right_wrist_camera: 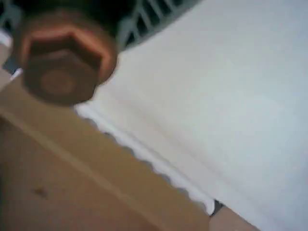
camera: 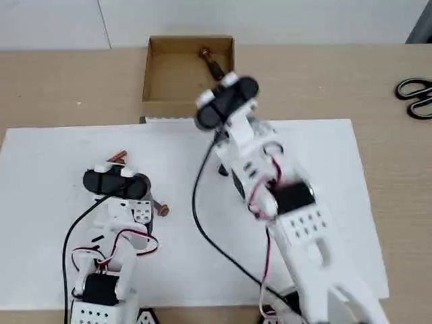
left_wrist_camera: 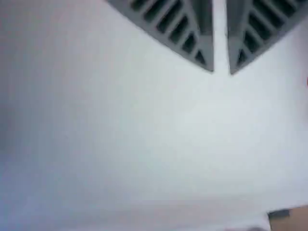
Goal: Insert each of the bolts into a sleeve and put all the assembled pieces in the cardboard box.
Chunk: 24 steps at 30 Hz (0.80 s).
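Note:
The cardboard box (camera: 177,75) stands at the table's far edge. My right gripper (camera: 214,67) is over the box's near right part, shut on a copper hex-head bolt (camera: 210,61) with a dark shank. Close up, the bolt's head (right_wrist_camera: 62,57) hangs above the box wall (right_wrist_camera: 96,163), with the fingers (right_wrist_camera: 144,19) behind it. My left gripper (camera: 119,162) rests low over the white sheet at the near left; its fingers (left_wrist_camera: 183,29) stand almost together with nothing between them. One copper bolt (camera: 120,157) lies at its tip. Another bolt (camera: 162,210) lies beside that arm.
A white paper sheet (camera: 324,155) covers the middle of the wooden table. Scissors (camera: 415,94) lie at the far right. A small dark piece (camera: 222,170) sits on the sheet under the right arm. Black cables (camera: 202,223) trail across the sheet.

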### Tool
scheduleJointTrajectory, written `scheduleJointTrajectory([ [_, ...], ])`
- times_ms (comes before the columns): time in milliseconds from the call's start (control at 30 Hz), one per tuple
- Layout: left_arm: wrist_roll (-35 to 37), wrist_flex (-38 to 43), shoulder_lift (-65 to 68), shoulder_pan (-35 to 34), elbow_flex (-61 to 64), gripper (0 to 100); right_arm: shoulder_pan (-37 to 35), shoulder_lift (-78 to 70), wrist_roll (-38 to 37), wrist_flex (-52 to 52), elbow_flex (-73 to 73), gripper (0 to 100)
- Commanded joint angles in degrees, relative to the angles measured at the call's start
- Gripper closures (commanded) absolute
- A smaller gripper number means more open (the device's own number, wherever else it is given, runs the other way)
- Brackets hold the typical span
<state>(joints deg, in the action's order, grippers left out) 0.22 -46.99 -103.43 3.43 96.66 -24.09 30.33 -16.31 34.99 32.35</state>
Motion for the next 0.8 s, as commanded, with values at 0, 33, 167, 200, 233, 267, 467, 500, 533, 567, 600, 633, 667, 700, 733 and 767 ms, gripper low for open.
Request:
scheduleJointTrajectory([
  [0,-6.0,-4.7,-0.6,-0.3,-0.3,99,2.2,-15.8,-4.0,-1.8,-19.4,99.7],
  [33,-7.6,-4.7,-0.6,-0.4,-0.3,99,2.8,-19.9,-4.3,-1.8,-24.0,99.7],
  [167,-9.6,-4.7,-0.6,-0.3,-0.3,99,4.7,-36.5,-6.5,-1.4,-42.4,99.6],
  [200,-9.6,-4.7,-0.6,-0.3,-0.3,99,5.0,-40.6,-8.3,-1.4,-46.6,99.6],
  [233,-9.6,-4.7,-0.6,-0.3,-0.3,99,5.0,-44.5,-10.2,-1.4,-51.0,99.6],
  [267,-9.6,-4.7,-0.6,-0.3,-0.3,99,5.0,-48.3,-12.0,-1.4,-55.0,99.6],
  [467,-9.6,-4.7,-0.6,-0.3,-0.3,99,4.6,-67.6,-20.0,-1.4,-75.4,99.6],
  [500,-9.6,-4.7,-0.6,-0.3,-0.3,99,4.6,-70.3,-21.1,-1.4,-78.1,99.5],
  [533,-9.6,-4.7,-0.6,-0.3,-0.3,99,4.5,-72.6,-22.0,-1.4,-80.5,99.5],
  [567,-9.6,-4.7,-0.6,-0.3,-0.3,99,4.3,-74.7,-22.9,-1.4,-82.9,99.5],
  [600,-9.6,-4.7,-0.6,-0.3,-0.3,99,4.0,-76.4,-24.0,-1.4,-85.0,99.5],
  [633,-9.6,-4.7,-0.6,-0.3,-0.3,99,3.7,-77.9,-25.5,-1.4,-86.6,99.5],
  [667,-9.6,-4.7,-0.6,-0.3,-0.3,99,3.6,-79.3,-27.0,-1.4,-88.1,99.4],
  [700,-9.6,-4.7,-0.6,-0.3,-0.3,99,3.3,-80.6,-28.6,-1.4,-89.2,99.3],
  [733,-9.6,-4.7,-0.6,-0.3,-0.3,99,2.9,-81.6,-29.9,-1.4,-90.3,98.6],
  [767,-9.6,-4.7,-0.6,-0.3,-0.3,99,2.8,-82.5,-30.9,-1.4,-91.0,96.5],
])
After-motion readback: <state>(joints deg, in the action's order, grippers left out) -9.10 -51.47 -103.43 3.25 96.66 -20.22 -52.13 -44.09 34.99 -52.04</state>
